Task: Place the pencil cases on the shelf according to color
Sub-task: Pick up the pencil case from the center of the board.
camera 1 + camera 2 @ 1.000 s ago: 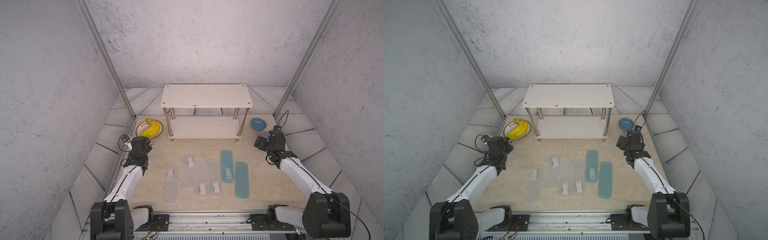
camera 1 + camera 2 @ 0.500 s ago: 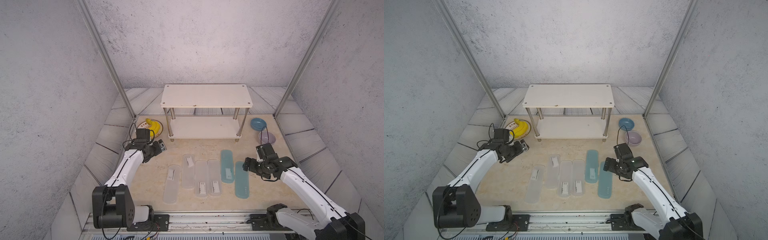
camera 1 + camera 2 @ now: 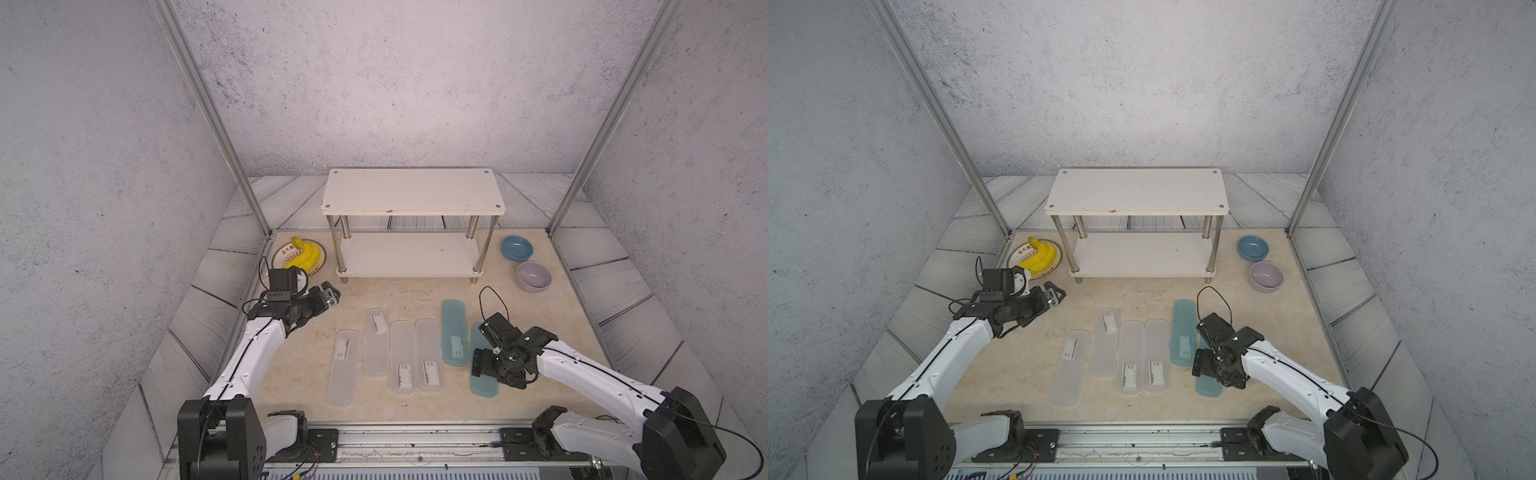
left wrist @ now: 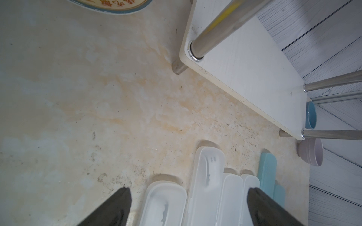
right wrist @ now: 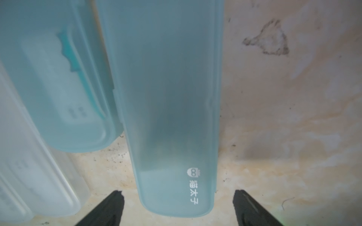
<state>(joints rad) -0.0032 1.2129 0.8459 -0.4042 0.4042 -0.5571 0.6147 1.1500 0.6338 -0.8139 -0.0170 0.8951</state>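
the six pencil cases (image 3: 402, 357) lie flat in a row on the table (image 3: 395, 299), at 6 o'clock from the shelf (image 3: 411, 191); both of its boards are bare. in both top views four frosted cases (image 3: 343, 368) take the 9 o'clock side of the row. the inner teal case (image 3: 454, 338) and the outer teal case (image 3: 484, 386) take the 3 o'clock side.

the top views put the right gripper (image 3: 484, 365) over the outer teal case and hide its middle. only the right wrist view shows the spread: the dark fingertips (image 5: 115, 203) stand wide, one on each side of that case's rounded end, with bare table in each gap, gripping nothing. it also shows a white printed logo that the top views do not.

the left gripper (image 3: 330, 295) sits at 9 o'clock on the table, near the plate (image 3: 318, 268) of bananas (image 3: 303, 255) and apart from the cases. its wrist view shows its fingers (image 4: 121, 201) wide with nothing between them, plus the plate's rim. the blue bowl (image 3: 516, 248) and lilac bowl (image 3: 533, 276) sit at 2 o'clock.
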